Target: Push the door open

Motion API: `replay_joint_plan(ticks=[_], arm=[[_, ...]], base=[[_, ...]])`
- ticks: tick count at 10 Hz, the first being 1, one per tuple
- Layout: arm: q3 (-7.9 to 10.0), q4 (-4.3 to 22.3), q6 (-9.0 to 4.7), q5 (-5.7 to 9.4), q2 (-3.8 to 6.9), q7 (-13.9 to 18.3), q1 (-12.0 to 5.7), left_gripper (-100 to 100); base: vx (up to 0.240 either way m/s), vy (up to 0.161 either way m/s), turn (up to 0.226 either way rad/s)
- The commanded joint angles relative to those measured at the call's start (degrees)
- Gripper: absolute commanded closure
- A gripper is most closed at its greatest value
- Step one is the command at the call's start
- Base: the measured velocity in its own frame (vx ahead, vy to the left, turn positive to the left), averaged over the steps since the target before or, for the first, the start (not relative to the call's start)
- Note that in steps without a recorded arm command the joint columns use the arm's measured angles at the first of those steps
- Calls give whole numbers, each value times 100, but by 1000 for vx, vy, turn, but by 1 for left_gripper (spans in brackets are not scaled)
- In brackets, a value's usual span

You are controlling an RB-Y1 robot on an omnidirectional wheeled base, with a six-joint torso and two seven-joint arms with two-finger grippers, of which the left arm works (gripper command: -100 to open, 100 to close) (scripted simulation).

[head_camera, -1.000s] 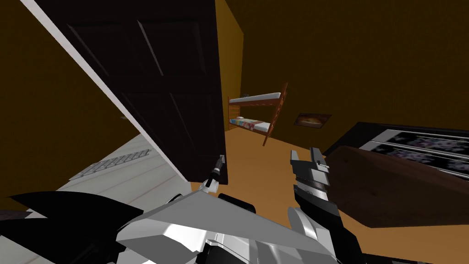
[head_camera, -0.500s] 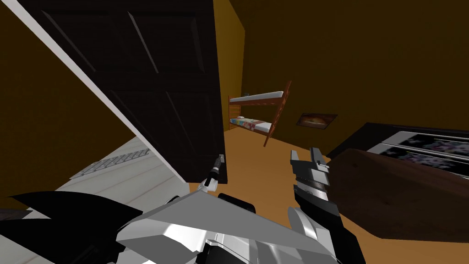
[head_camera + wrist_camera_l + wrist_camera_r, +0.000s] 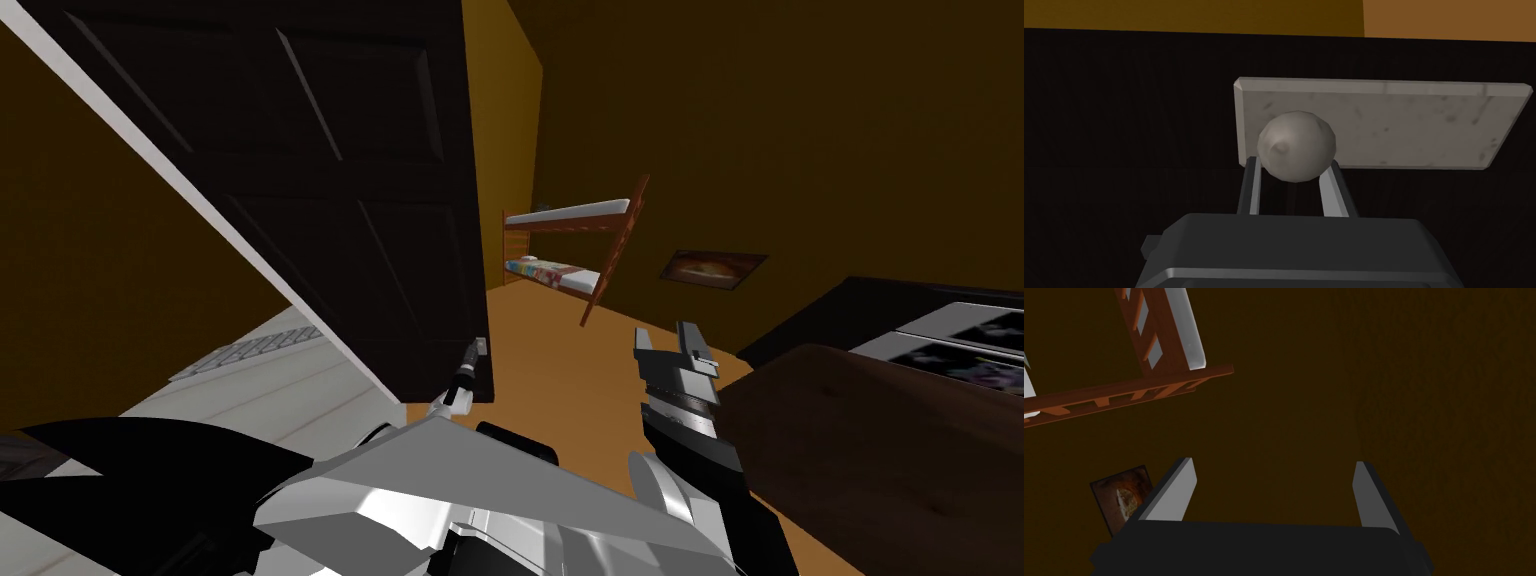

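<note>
The left gripper point(image 3: 1292, 164), on an arm stretched low and forward, meets the free edge of the dark panelled door point(image 3: 330, 200) ahead to the left, at its pale plate point(image 3: 1414, 125), fingers clamped on the round grey knob point(image 3: 1296, 145), while the right gripper point(image 3: 668, 340) is raised alongside, fingers apart.

Thin, light grey blade jaws on dark boxes point(image 3: 1259, 548); black-and-white right forearm point(image 3: 700, 450).
</note>
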Motion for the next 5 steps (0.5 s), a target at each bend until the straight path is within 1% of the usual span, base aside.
replay_joint_plan(ticks=[1, 5], arm=[[141, -45, -13, 73, 43, -31, -1, 100], [373, -14, -8, 195, 57, -91, -18, 100]], base=[[223, -75, 72], [187, -60, 63]])
